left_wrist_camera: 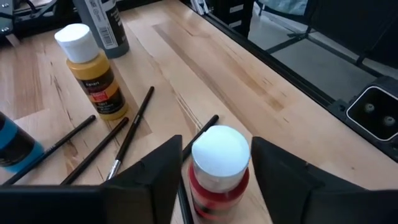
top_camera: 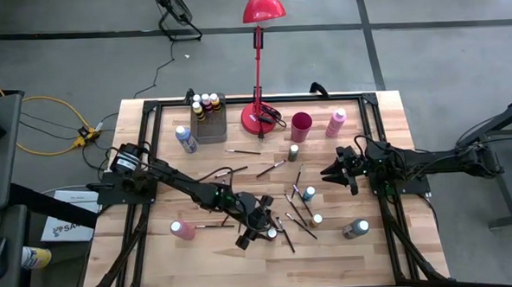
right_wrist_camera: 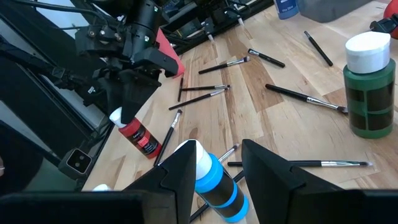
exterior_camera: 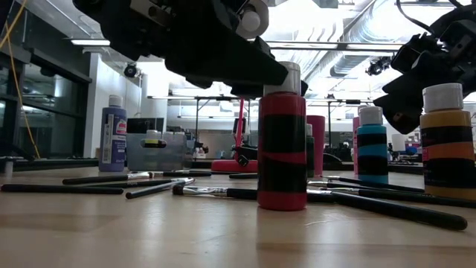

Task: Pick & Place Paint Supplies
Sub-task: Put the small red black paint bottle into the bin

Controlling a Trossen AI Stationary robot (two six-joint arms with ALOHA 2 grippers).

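Observation:
A red paint bottle with a white cap [left_wrist_camera: 219, 152] stands upright on the table near its front middle. My left gripper [left_wrist_camera: 217, 177] is open over it, one finger on each side of the cap; the low view shows it right above the red bottle [exterior_camera: 282, 149]. My right gripper [top_camera: 333, 170] is open and raised above the table on the right, touching nothing. A blue bottle [right_wrist_camera: 214, 183] stands below and ahead of its fingers. Thin dark paintbrushes [top_camera: 298, 213] lie scattered around the bottles. A yellow bottle [left_wrist_camera: 93, 74] stands close by. My left gripper comes at the red bottle from above, its fingers [left_wrist_camera: 283, 174] flanking the white cap [left_wrist_camera: 236, 146]. Whether either finger touches the cap, I cannot tell. The bottle stands upright with its base on the table.
At the far side a grey bin [top_camera: 209, 121] holds several bottles, with a red lamp base [top_camera: 260, 117], a dark red cup [top_camera: 301, 126] and a pink bottle [top_camera: 336, 123] near it. A pink bottle [top_camera: 183, 230] and a dark one [top_camera: 356, 228] stand near the front.

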